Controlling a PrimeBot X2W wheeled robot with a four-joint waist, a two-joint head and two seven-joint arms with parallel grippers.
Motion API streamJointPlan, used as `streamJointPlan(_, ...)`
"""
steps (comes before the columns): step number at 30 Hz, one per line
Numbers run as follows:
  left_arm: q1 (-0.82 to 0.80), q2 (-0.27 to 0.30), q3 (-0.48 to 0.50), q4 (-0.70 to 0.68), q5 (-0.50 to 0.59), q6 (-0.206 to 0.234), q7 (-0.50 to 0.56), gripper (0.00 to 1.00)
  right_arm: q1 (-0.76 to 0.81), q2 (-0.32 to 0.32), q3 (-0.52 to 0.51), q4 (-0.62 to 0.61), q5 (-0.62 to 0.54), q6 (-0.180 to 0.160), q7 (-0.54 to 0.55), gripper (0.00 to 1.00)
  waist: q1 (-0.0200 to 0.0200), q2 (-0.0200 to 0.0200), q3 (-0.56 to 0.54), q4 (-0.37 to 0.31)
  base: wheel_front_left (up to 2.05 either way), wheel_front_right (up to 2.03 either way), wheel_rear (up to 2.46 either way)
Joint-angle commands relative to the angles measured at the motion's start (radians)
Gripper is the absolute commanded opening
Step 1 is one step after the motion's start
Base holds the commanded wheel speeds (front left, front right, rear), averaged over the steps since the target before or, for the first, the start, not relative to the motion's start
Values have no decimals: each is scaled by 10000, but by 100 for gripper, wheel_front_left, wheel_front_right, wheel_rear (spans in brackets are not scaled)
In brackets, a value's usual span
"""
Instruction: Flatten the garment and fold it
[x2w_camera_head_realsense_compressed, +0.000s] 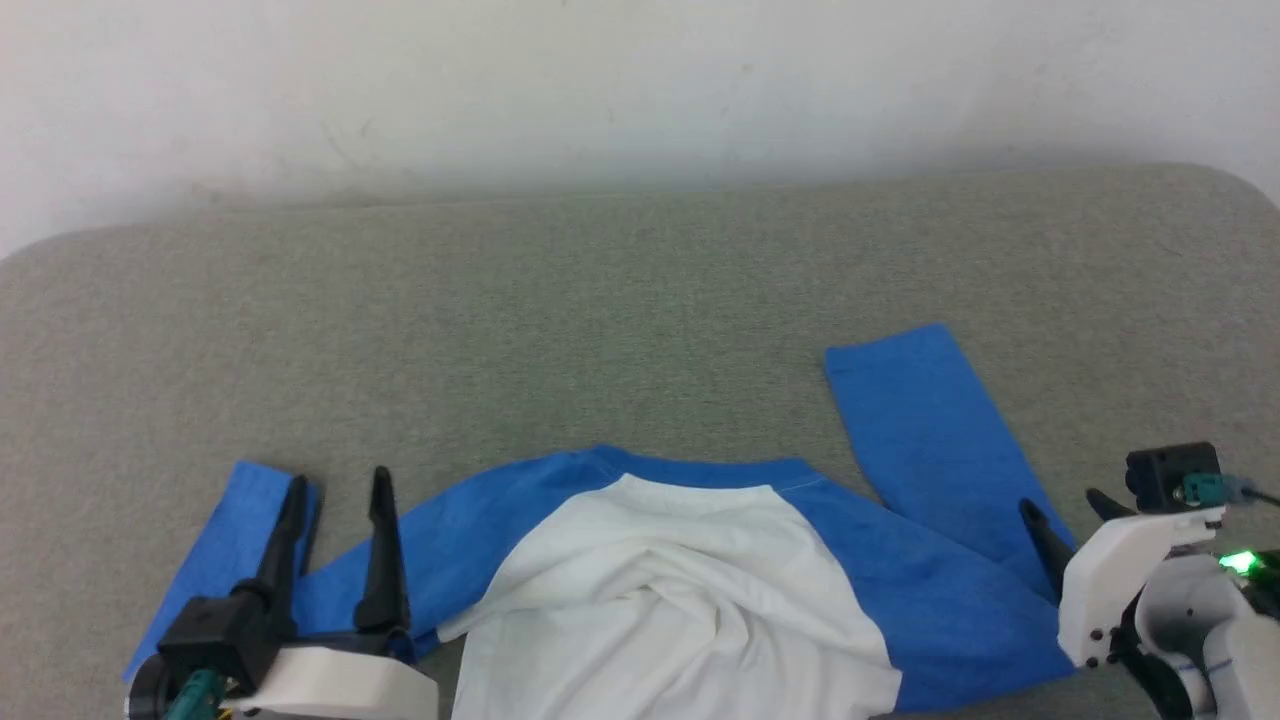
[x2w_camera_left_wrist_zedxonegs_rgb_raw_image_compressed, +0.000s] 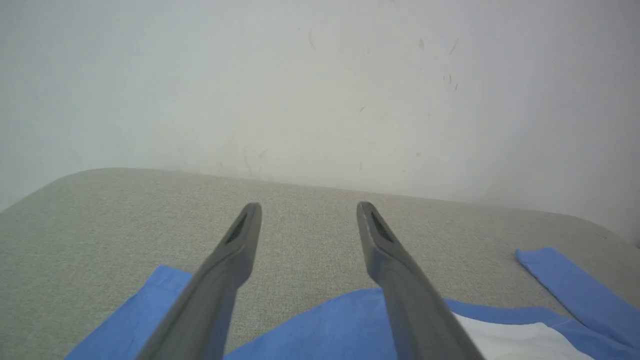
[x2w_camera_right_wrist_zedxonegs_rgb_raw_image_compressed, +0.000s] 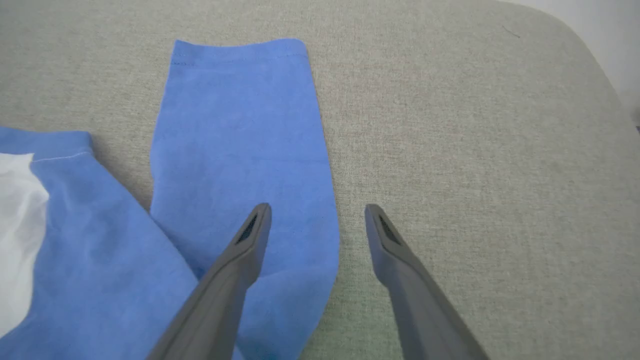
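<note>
While its hem runs off the near edge of the head view, the garment (x2w_camera_head_realsense_compressed: 680, 580), a long-sleeved raglan shirt with a white body and bright blue sleeves and shoulders, lies on the grey-green fabric-covered tabletop (x2w_camera_head_realsense_compressed: 600, 300). Its blue collar (x2w_camera_head_realsense_compressed: 690, 467) points to the far side, toward the pale scuffed wall (x2w_camera_head_realsense_compressed: 600, 80). The body's long axis runs near to far, and the white cloth is rumpled into folds at the middle.

The left-hand sleeve (x2w_camera_head_realsense_compressed: 230, 560) slopes down from the shoulder toward the near left, and a blue strip beside it has its square end turned to the far side. The right-hand sleeve (x2w_camera_head_realsense_compressed: 920, 430) slopes from the shoulder toward the near right, then doubles back, so its flat lower part lies with the cuff pointing far.

The left tool (x2w_camera_head_realsense_compressed: 339, 478) sits at the near left over that sleeve, its two dark fingers pointing far and slightly raised toward the wall. They are spread wide and hold nothing.

The right tool (x2w_camera_head_realsense_compressed: 1062, 503) sits at the near right by the bend of the right-hand sleeve. Its fingers are tilted toward the far left, spread wide and empty. In the right wrist view one finger is over the blue cloth and the other over bare tabletop.
</note>
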Motion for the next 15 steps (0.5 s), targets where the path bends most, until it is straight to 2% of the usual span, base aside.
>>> streamJointPlan(1,-248,-138,-62,87,152,-115,-64,100,-407,-212,118,490,128,-7,275,100,-1,1,177,273,0,0,0)
streamJointPlan(4,-416,-435,-123,287,276,-261,-76,100,-993,-560,588,1669,665,-7,1085,100,-1,1,275,540,0,0,0)
streamJointPlan(8,-547,-793,55,525,434,-464,-80,100,-1341,-715,1423,2813,1622,-7,2653,100,-1,1,302,710,0,0,0)
streamJointPlan(9,-541,-863,99,566,488,-505,-81,100,-1366,-695,1563,3019,1930,-7,3122,46,-1,1,287,717,0,0,0)
streamJointPlan(10,-527,-930,155,589,538,-545,-81,100,-1401,-721,1723,3124,2159,-7,3502,13,-1,1,271,712,0,0,0)
streamJointPlan(11,-500,-989,221,605,583,-581,-81,100,-1454,-759,1854,3129,2363,-7,3714,0,-1,1,258,686,0,0,0)
streamJointPlan(13,-442,-1082,374,642,665,-642,-82,100,-1609,-892,2027,2928,2651,-7,3754,0,-1,1,219,584,0,0,0)
streamJointPlan(15,-424,-1152,476,672,743,-734,-82,100,-1832,-1205,1867,2522,2564,-7,3125,0,-1,1,205,484,0,0,0)
